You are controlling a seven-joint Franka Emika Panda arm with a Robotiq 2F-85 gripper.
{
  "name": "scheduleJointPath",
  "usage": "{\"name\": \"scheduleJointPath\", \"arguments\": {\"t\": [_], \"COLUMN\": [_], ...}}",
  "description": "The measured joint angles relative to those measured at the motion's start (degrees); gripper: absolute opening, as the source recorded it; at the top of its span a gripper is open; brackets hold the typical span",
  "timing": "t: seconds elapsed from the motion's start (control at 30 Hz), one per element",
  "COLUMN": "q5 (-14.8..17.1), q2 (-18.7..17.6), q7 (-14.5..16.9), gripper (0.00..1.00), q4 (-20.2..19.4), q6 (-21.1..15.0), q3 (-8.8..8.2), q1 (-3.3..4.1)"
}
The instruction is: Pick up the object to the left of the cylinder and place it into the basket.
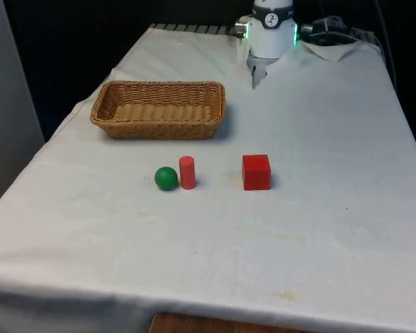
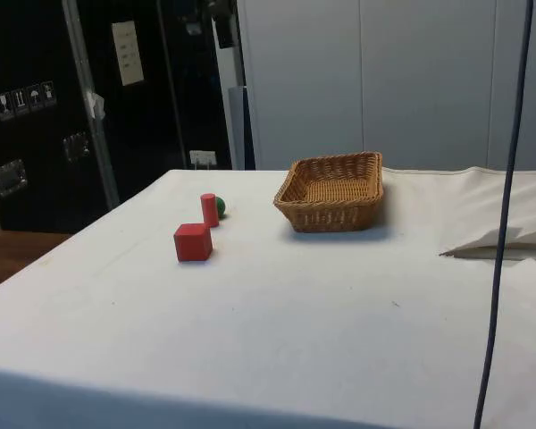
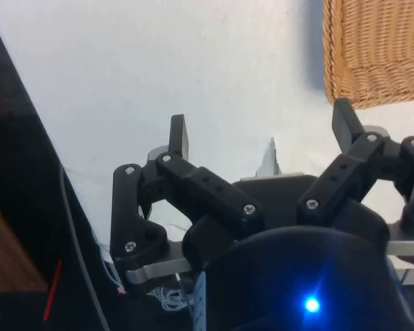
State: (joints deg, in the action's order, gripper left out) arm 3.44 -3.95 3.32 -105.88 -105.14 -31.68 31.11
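From my remote seat, going from the front view's left to its right: a woven basket (image 1: pixel 159 109) sits on the white-clothed desk (image 1: pixel 319 229), empty as far as I can see. Nearer the camera than the basket lies a green ball (image 1: pixel 166 177), just beside the red cylinder (image 1: pixel 187 172) on the cylinder's left in this view. I take the ball as my target. Well apart to the right sits a red cube (image 1: pixel 256 171). The hand (image 1: pixel 255 75) hangs at the far end of the desk, over bare cloth, right of the basket. In the wrist view its fingers (image 3: pixel 179 134) stand wide apart, holding nothing. The ball lies toward the camera and to the left of the hand, past the basket's near right corner. Being round, it has no long axis to align with, but the cylinder crowds one side.
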Motion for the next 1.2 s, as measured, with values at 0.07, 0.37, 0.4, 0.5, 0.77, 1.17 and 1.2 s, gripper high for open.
{"name": "scheduleJointPath", "arguments": {"t": [0.07, 0.37, 0.4, 0.5, 0.77, 1.17, 1.2], "q5": [0.0, -0.3, -0.3, -0.3, -0.3, 1.0, 1.0], "q2": [-0.6, -1.9, -2.2, -2.5, -4.9, -9.8, -10.1], "q7": [-0.2, -2.3, -2.5, -2.8, -4.0, -5.0, -5.2], "gripper": [1.0, 1.0, 1.0, 1.0, 1.0, 1.0, 1.0], "q4": [0.2, 0.3, 0.3, 0.3, 0.3, 0.0, -0.1], "q6": [-0.9, -3.8, -4.2, -4.6, -7.9, -13.4, -13.8], "q3": [0.23, 1.72, 1.83, 1.95, 2.35, 2.58, 2.64], "q1": [0.0, 0.17, 0.17, 0.17, 0.29, 0.29, 0.29]}}
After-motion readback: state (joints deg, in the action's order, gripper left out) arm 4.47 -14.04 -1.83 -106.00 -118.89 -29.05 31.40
